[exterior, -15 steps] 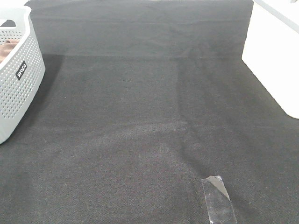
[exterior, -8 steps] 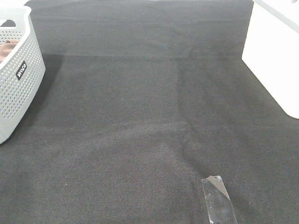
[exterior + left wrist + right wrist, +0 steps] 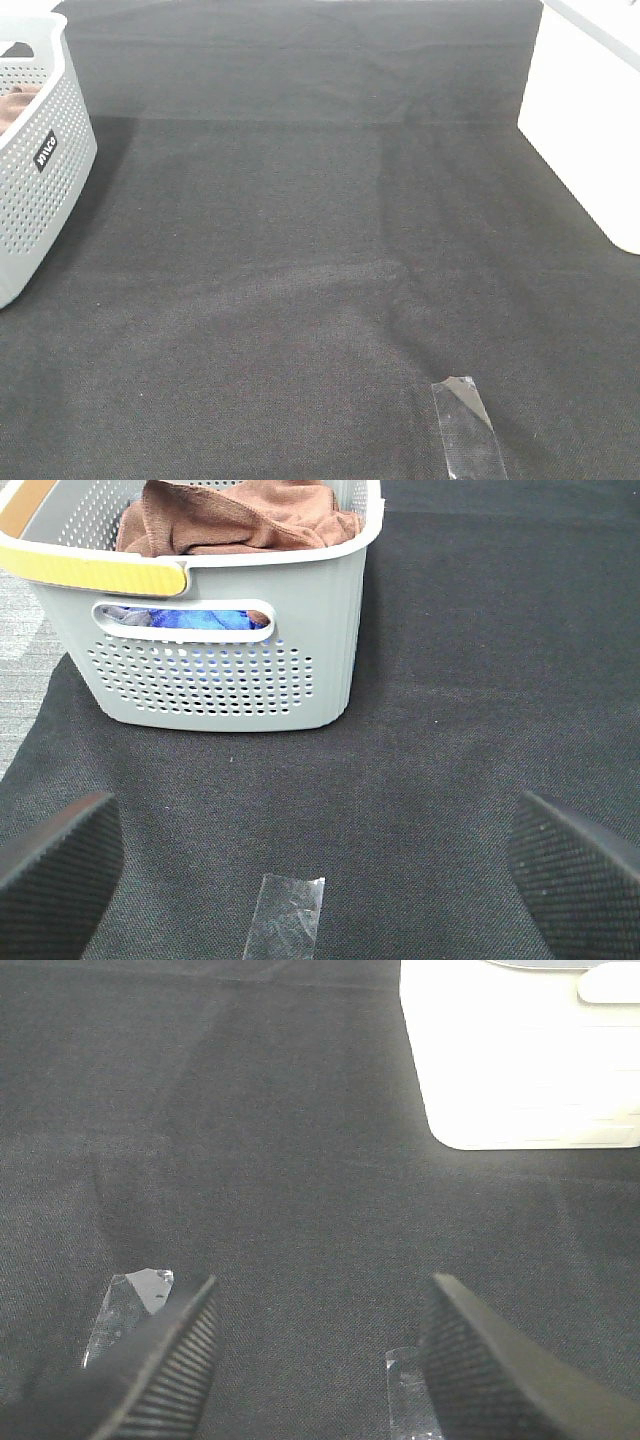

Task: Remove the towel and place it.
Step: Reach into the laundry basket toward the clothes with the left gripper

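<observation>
Black cloth (image 3: 300, 250) covers the whole table. In the high view you have the basket (image 3: 40, 180) at the edge at 9 o'clock, a white box (image 3: 590, 120) at 2 o'clock, and a strip of tape (image 3: 465, 430) lying flat at 5 o'clock.

Your towel (image 3: 240, 515) is in the basket, bunched on top of the pile and reaching about rim height. From the high camera you catch only a brown sliver of it over the rim, at 10 o'clock. A blue cloth (image 3: 190, 620) sits under it and shows through the handle slot in the basket's end wall.

Your left claw (image 3: 315, 830) faces that end wall and stands well apart from it. Its fingers are spread wide with nothing between them. A second strip (image 3: 288, 920) lies on the cloth below the gap.

Your right claw (image 3: 322, 1290) also has its fingers parted and holds nothing, with only bare cloth showing between them. Two clear scraps (image 3: 130, 1305) lie on the cloth, one near each finger, and the box stands beyond them, well apart from the claw.
</observation>
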